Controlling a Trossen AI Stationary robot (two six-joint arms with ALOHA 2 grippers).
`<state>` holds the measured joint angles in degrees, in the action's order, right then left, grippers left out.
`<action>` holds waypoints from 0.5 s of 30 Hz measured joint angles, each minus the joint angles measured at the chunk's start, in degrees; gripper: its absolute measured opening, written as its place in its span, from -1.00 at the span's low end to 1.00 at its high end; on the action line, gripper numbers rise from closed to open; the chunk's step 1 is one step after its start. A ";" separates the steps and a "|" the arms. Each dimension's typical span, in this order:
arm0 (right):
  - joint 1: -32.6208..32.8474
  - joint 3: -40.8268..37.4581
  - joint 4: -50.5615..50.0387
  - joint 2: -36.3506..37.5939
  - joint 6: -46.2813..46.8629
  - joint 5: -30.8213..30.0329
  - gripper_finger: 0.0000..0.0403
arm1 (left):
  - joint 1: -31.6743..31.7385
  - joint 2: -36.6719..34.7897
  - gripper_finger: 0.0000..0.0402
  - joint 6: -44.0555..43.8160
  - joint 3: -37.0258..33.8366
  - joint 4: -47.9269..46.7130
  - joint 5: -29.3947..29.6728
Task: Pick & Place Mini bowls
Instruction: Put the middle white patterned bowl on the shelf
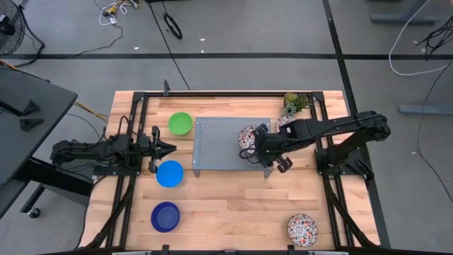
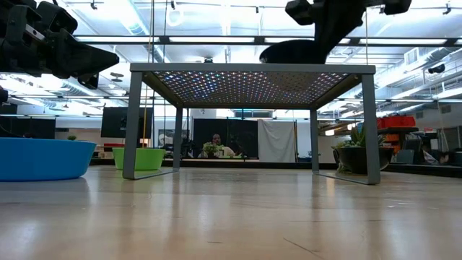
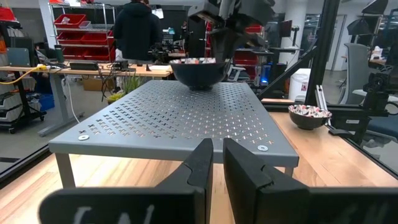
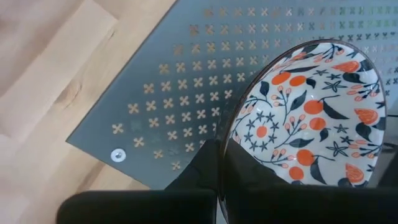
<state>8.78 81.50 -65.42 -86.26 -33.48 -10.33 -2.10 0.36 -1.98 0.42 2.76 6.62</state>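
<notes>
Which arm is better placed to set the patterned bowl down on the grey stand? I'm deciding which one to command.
The right. Its gripper is shut on the floral bowl over the perforated stand, while the left gripper waits empty beside the stand.

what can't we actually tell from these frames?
- Whether the floral bowl in the right gripper touches the grey stand or hangs above it: high view looks straight down; low view shows only a dark silhouette over the top.
- A third patterned bowl by the potted plant: right arm covers most of it in the high view.
- Dark blue bowl: outside the low and wrist views.
</notes>
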 joint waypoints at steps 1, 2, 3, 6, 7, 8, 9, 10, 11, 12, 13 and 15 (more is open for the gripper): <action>0.02 -0.33 0.25 0.00 -0.03 -0.13 -1.00 | 0.01 -0.02 -0.78 0.00 -0.02 0.00 -0.01; 0.02 -0.57 0.39 0.02 -0.08 -0.26 -1.00 | 0.00 0.00 -0.78 0.00 0.00 0.00 -0.01; 0.04 -0.71 0.47 0.08 -0.17 -0.33 -1.00 | 0.00 -0.01 -0.78 0.00 0.00 0.00 0.00; 0.04 -0.86 0.54 0.11 -0.19 -0.29 -1.00 | 0.00 0.00 -0.78 0.00 0.00 0.00 -0.01; 0.04 -0.86 0.54 0.11 -0.19 -0.26 -1.00 | 0.00 0.00 -0.78 0.00 0.00 0.00 0.00; 0.04 -0.87 0.54 0.11 -0.18 -0.25 -1.00 | -0.01 0.00 -0.78 0.00 0.00 0.00 -0.01; 0.04 -0.88 0.52 0.11 -0.17 -0.20 -1.00 | 0.01 0.00 -0.78 0.00 0.00 0.00 -0.01; 0.04 -0.88 0.53 0.11 -0.17 -0.18 -1.00 | 0.00 -0.01 -0.78 0.00 -0.01 0.00 0.00; 0.04 -0.88 0.52 0.11 -0.17 -0.17 -1.00 | -0.01 -0.02 -0.78 0.00 0.00 0.00 0.01; 0.04 -0.90 0.49 0.11 -0.17 -0.13 -0.99 | 0.00 0.00 -0.78 0.00 0.00 0.00 0.00; 0.02 -0.90 0.47 0.11 -0.15 -0.07 -0.98 | 0.01 -0.02 -0.78 0.00 -0.02 0.00 -0.01; 0.02 -0.94 0.49 0.11 0.17 0.06 -0.93 | 0.00 0.00 -0.78 0.00 -0.02 0.00 0.01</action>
<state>8.80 80.55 -64.93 -86.15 -33.31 -10.27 -2.10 0.36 -1.98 0.40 2.76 6.63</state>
